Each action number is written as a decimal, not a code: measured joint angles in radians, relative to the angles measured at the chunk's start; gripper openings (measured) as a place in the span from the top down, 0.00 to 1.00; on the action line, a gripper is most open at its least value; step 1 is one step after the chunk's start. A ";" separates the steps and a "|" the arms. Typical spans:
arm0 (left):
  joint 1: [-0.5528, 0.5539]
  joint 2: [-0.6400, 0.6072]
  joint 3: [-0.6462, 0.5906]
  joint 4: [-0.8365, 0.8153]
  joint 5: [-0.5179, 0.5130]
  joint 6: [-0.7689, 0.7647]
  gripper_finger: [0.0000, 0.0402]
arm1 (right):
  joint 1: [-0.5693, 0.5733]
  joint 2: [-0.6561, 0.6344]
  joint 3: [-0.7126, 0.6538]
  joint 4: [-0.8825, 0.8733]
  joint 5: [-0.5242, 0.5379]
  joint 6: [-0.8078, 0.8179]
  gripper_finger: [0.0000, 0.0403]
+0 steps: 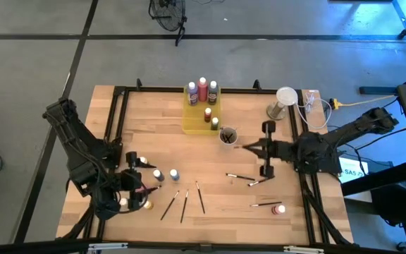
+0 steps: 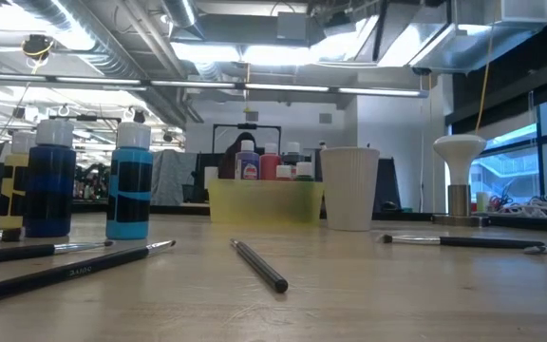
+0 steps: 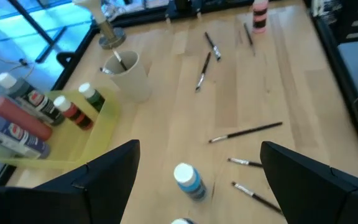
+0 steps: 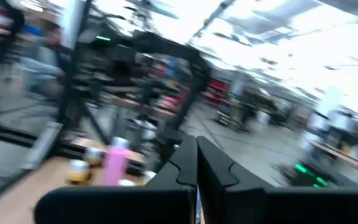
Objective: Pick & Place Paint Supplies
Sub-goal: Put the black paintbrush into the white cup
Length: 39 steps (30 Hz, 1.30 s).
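**Operator:** Report the position of the nearest paint bottle relative to your working gripper.

**Robot:** The white-capped blue bottle (image 3: 188, 180) stands upright on the counter (image 1: 154, 127), directly ahead of my left gripper (image 1: 141, 185) and between its two fingers in the wrist view. Its long axis is vertical. My left gripper is released, fingers spread wide, holding nothing. It sits at the near left of the counter, and the left arm is clearly the nearer one to this bottle.

**Operator:** What surrounds it?

**Robot:** A second bottle (image 1: 158, 173) stands just beside it on the left. Three brushes (image 1: 185, 204) lie loose on the counter just right of the pair, roughly parallel, running near to far. More brushes (image 1: 242, 176) and a pink-capped bottle (image 1: 280, 209) lie toward the near right.

**Operator:** Destination?

**Robot:** Judged from the task, the yellow tray (image 1: 197, 121) at the far centre, which already holds several bottles; the white cup (image 1: 228, 135) beside it holds brushes.

**Operator:** Obstructions?

**Robot:** The neighbouring bottle is close enough that a finger could knock it. The path to the tray looks open.

**Operator:** Right arm status?

**Robot:** My right gripper (image 1: 249, 147) hangs near the cup, fingers clenched together on nothing visible.
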 joint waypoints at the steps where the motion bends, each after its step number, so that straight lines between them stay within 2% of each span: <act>1: 0.000 0.000 -0.014 -0.001 -0.010 -0.017 0.18 | -0.020 0.007 0.000 0.003 0.006 0.006 1.00; 7: 0.000 0.000 -0.086 0.015 -0.065 -0.094 0.18 | -0.122 0.068 0.000 0.045 -0.002 0.067 1.00; 13: 0.000 0.000 -0.124 0.076 -0.068 -0.111 0.18 | -0.180 0.138 0.001 0.109 -0.001 0.117 1.00; 18: -0.002 0.000 -0.149 0.121 -0.062 -0.111 0.18 | -0.201 0.208 0.001 0.139 0.116 0.186 1.00; 24: -0.002 0.000 -0.160 0.139 -0.059 -0.111 0.18 | -0.225 0.295 0.001 0.227 0.174 0.269 1.00; 35: -0.002 0.000 -0.160 0.150 -0.059 -0.111 0.18 | -0.190 0.429 0.001 0.220 0.455 0.368 1.00; 39: -0.002 0.000 -0.160 0.150 -0.059 -0.111 0.18 | -0.175 0.442 0.001 0.220 0.479 0.372 1.00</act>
